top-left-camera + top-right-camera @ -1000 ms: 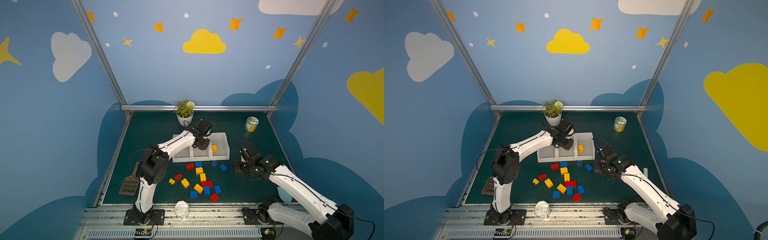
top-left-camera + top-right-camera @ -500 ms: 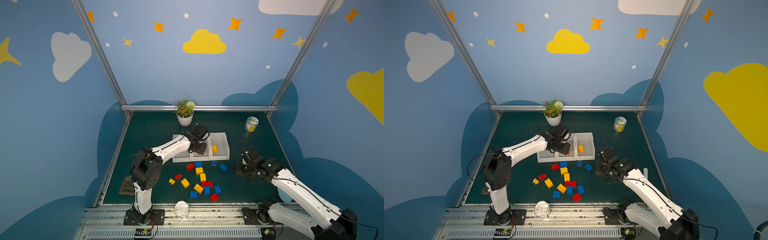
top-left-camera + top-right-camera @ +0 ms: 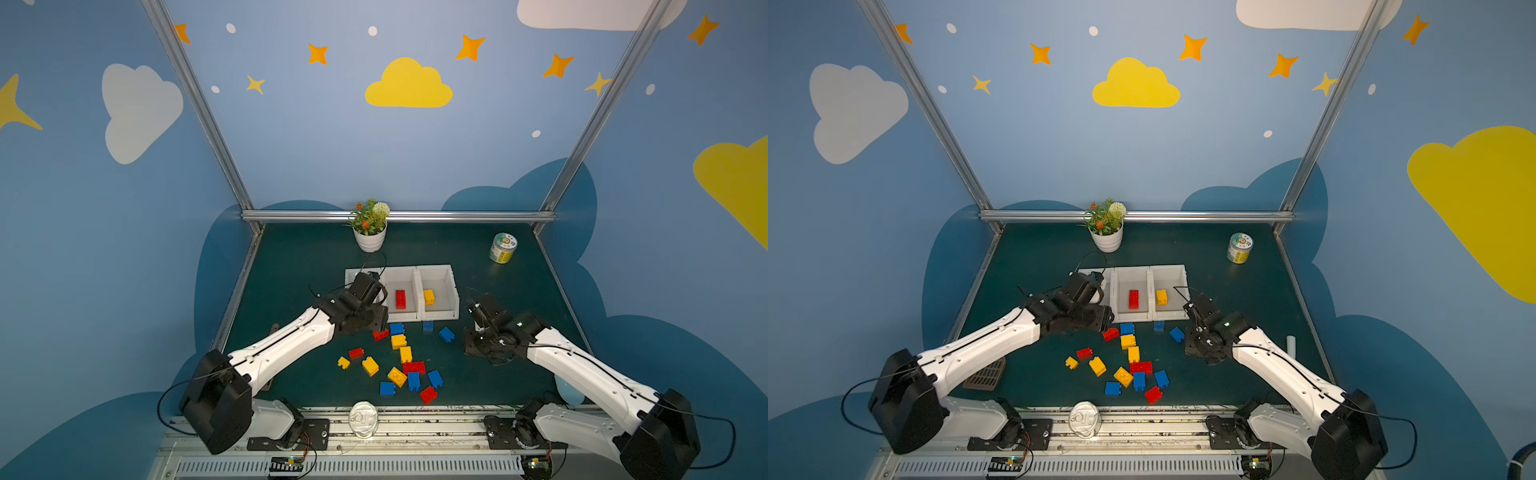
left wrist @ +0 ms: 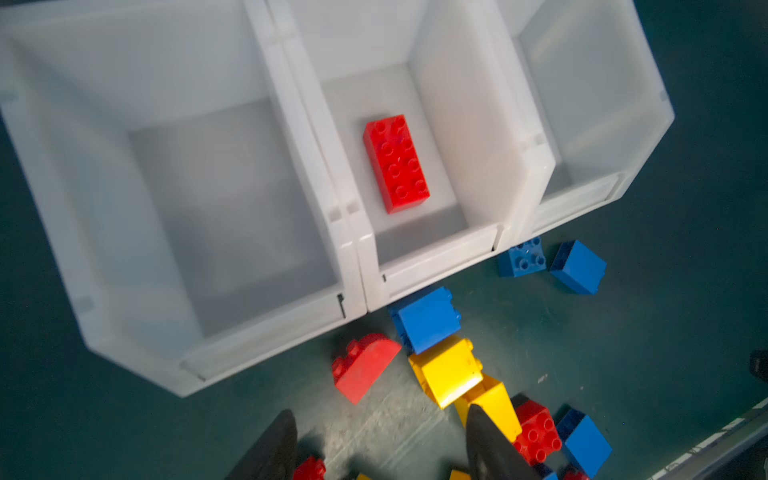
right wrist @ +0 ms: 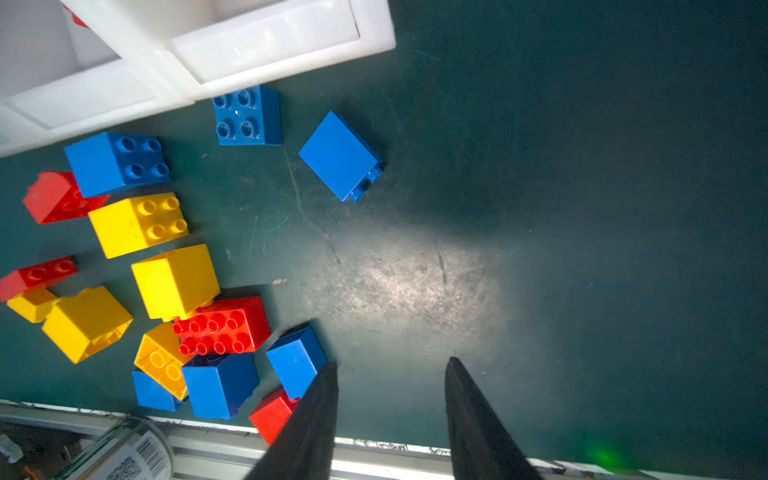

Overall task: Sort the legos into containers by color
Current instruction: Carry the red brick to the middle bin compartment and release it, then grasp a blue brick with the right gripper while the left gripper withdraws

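In both top views the left arm (image 3: 291, 336) is covering much of the leftmost white bin (image 3: 352, 275). There the left claw (image 4: 381, 411) and right claw (image 5: 392, 361) are hiding under their wrists near the bins (image 3: 1150, 316). In the wrist views, picture edges are cutting both off. The can (image 3: 503, 248) behind the bins is showing a label too small to read.

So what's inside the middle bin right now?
One long red brick lies flat, studs up, on the floor of the middle bin; nothing else shows there. Its near wall covers a thin strip of floor right behind it.
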